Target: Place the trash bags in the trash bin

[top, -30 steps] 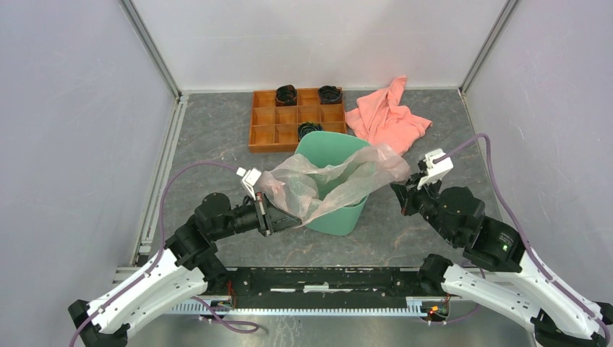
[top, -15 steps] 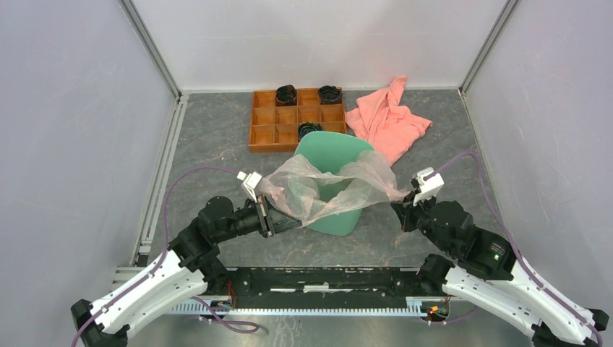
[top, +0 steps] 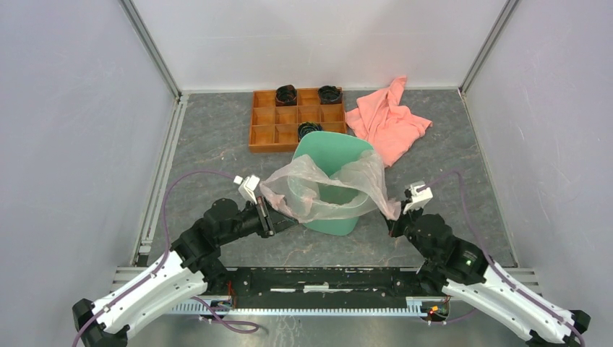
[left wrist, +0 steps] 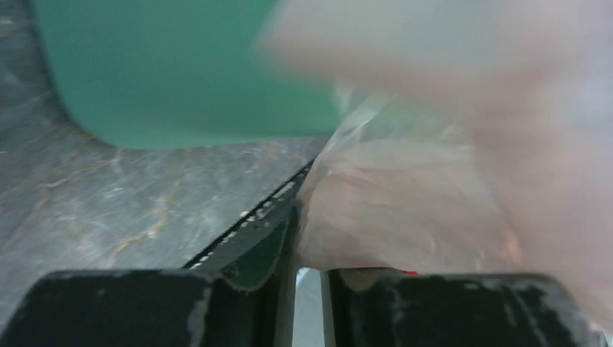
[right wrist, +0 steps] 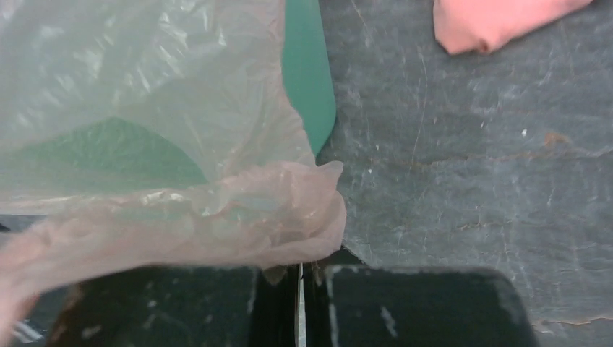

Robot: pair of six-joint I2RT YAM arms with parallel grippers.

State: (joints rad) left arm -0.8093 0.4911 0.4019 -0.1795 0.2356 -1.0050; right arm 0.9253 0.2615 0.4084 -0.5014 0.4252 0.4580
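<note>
Stretching step: the trash bag [top: 329, 189] is spread between both arms over the mouth of the trash bin [top: 329, 152]. I judge this the draping stage, since the film is not yet down inside.
Left tool [top: 269, 215]: at the bin's 8 o'clock, opening to let go of one edge of the bag.
Right tool [top: 394, 217]: at the bin's 4 o'clock, pinched together on the opposite edge, as its wrist view shows.
Bag position: across the bin's near rim, sagging into the opening, with some film hanging outside the near wall.
Next move: probably calls for letting go of both edges near where they are now. The thin film could snag or slide off.
Bystanders: orange compartment tray [top: 296, 119] at the bin's 12 o'clock and salmon towel [top: 387, 123] at 1 o'clock, both on the counter [top: 217, 144].
</note>
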